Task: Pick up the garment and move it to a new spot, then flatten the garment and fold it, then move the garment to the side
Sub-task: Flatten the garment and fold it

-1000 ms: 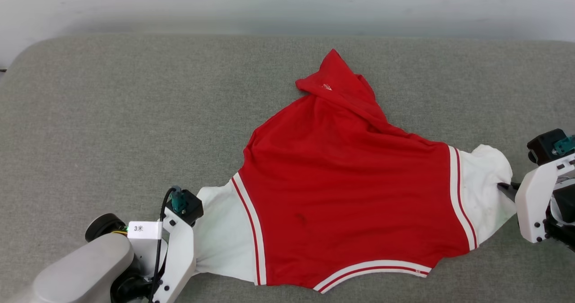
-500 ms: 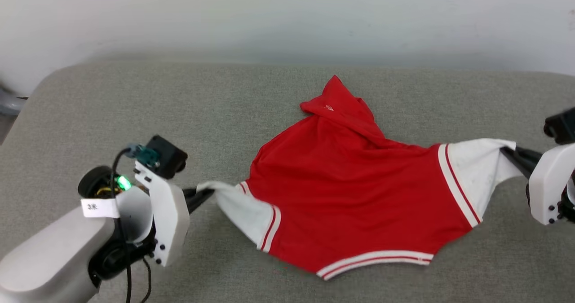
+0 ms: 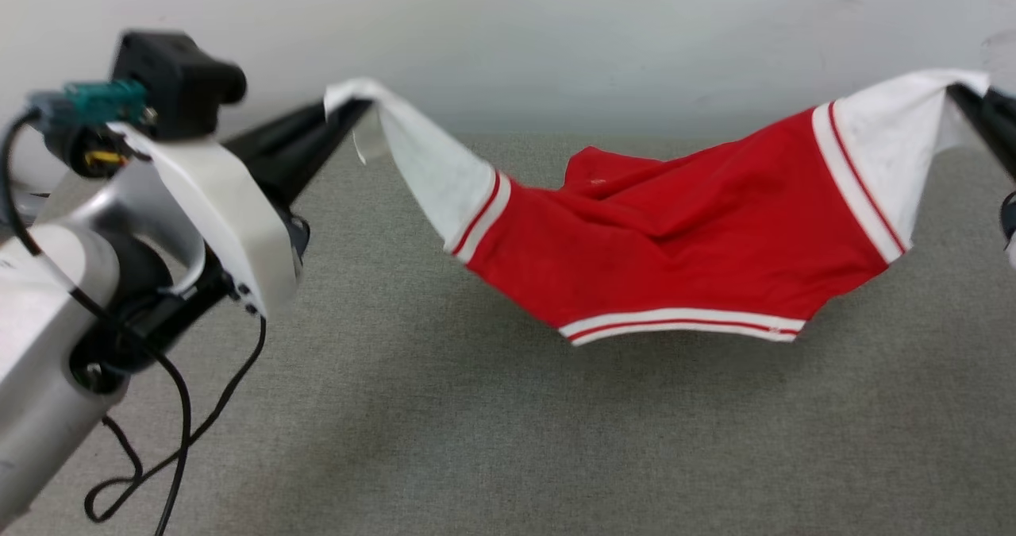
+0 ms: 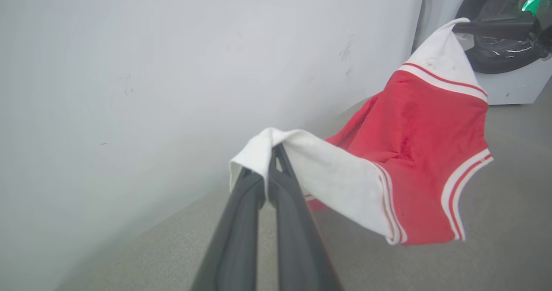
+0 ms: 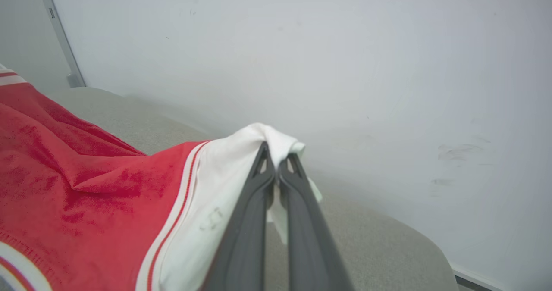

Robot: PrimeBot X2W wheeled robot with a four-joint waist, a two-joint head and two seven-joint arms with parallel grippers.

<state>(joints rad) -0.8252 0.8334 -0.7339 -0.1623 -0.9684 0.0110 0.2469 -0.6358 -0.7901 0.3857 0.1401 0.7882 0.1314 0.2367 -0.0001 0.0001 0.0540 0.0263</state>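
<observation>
From my station I watched the left gripper (image 3: 359,109), its 2 long dark fingers pressed together, pinching one white sleeve of the red short-sleeved jersey (image 3: 675,242) with red-striped white trim. In the left wrist view the white cloth folded over the tips. The right gripper (image 3: 959,95) was clamped the same way on the opposite white sleeve, as the right wrist view showed up close. The jersey hung slung between the 2 grippers, sagging in the middle, its striped neckline lowest and nearest me, above the grey woven fabric surface (image 3: 476,425). I could not tell whether its far red fold touched that surface. A plain pale wall (image 3: 556,36) stood behind.
</observation>
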